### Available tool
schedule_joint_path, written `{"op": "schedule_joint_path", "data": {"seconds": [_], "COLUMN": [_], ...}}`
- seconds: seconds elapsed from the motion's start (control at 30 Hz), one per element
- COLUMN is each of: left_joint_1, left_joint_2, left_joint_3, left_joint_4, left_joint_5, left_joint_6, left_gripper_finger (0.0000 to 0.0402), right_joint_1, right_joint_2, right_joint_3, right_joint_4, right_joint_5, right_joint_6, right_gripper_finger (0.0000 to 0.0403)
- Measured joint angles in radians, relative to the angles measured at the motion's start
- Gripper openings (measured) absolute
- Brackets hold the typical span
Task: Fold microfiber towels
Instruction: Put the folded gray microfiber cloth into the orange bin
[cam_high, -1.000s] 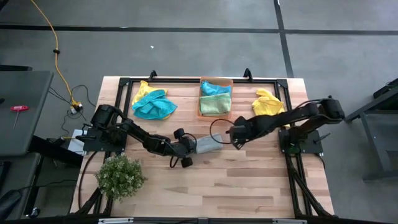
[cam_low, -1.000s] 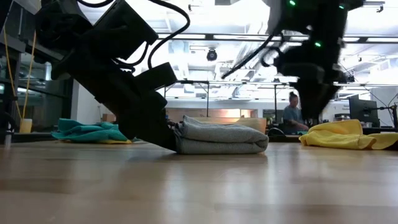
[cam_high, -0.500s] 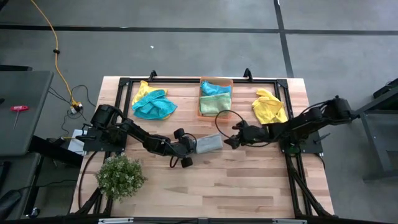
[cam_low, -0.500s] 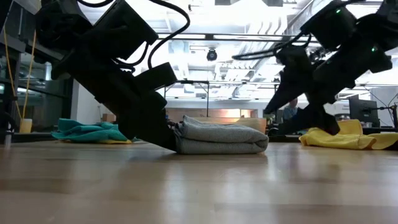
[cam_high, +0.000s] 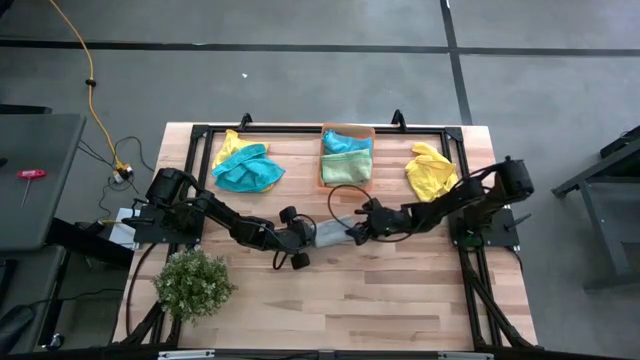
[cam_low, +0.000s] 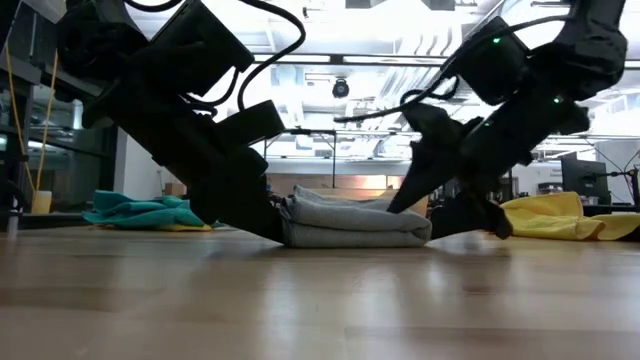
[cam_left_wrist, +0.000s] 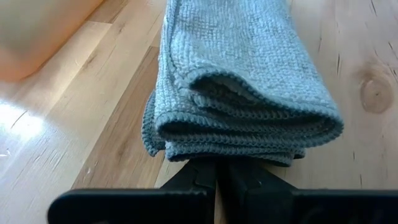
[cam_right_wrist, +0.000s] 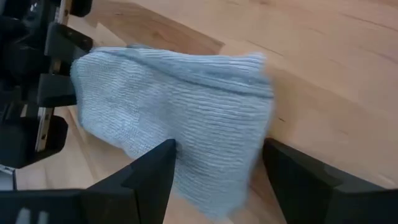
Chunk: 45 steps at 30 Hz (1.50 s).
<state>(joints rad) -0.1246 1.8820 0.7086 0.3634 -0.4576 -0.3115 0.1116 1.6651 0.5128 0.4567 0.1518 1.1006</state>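
Observation:
A grey microfiber towel (cam_high: 335, 232) lies folded in several layers on the wooden table (cam_high: 380, 300), near its middle. My left gripper (cam_high: 310, 236) is shut at the towel's left end, slanting down from the table's left. My right gripper (cam_high: 357, 231) is open at the towel's right end. Its two fingers (cam_right_wrist: 149, 177) stand on either side of that end (cam_right_wrist: 217, 168), and I cannot tell whether they touch it. In the low view one right finger (cam_low: 412, 190) is above the towel and the other is lower, beside it. My left gripper is shut on the folded towel's left end (cam_left_wrist: 214, 155), coming from the table's left and slanting down. The overhanging fold (cam_left_wrist: 249, 118) hides the fingertips, so how many layers are between them does not show. The towel lies flat on the table.
An orange bin (cam_high: 347, 130) at the far middle holds teal and green towels. A yellow towel (cam_high: 432, 170) lies at the far right, and a teal and yellow heap (cam_high: 245, 166) at the far left. A green plant (cam_high: 195, 283) stands near the left front.
My right gripper has come down and moved toward the table's left. It has tipped from pointing steeply down to a slant and now straddles the grey towel's right end, open throughout. The towel has not moved.

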Motion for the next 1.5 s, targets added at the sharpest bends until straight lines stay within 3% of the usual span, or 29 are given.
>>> {"op": "schedule_joint_path", "data": {"seconds": [0.47,0.57,0.8,1.2,1.33,1.5], "left_joint_1": [0.0,0.0,-0.019,-0.108,-0.107,-0.107], "left_joint_2": [-0.002,-0.059,-0.322,-0.809,-0.904,-0.93], "left_joint_3": [0.0,-0.002,-0.014,-0.024,-0.023,-0.023], "left_joint_4": [-0.004,-0.104,-0.363,-0.428,-0.431,-0.454], "left_joint_5": [0.002,0.03,0.033,-0.263,-0.311,-0.319], "left_joint_6": [0.023,0.052,0.026,0.135,0.14,0.135], "left_gripper_finger": [0.0,0.0,0.0,0.0,0.0,0.0], "right_joint_1": [0.001,0.001,0.0,-0.045,-0.122,-0.21], "right_joint_2": [0.057,0.058,0.045,-0.269,-0.348,-0.36], "right_joint_3": [0.057,0.057,0.057,0.057,0.074,0.16], "right_joint_4": [-0.005,-0.017,-0.062,-0.168,-0.161,-0.16], "right_joint_5": [0.032,0.048,0.045,0.095,0.103,0.087], "right_joint_6": [-0.009,-0.029,-0.142,-0.263,-0.34,-0.442], "right_gripper_finger": [0.0221,0.0175,0.0015,0.0003,0.0002,0.0001]}}
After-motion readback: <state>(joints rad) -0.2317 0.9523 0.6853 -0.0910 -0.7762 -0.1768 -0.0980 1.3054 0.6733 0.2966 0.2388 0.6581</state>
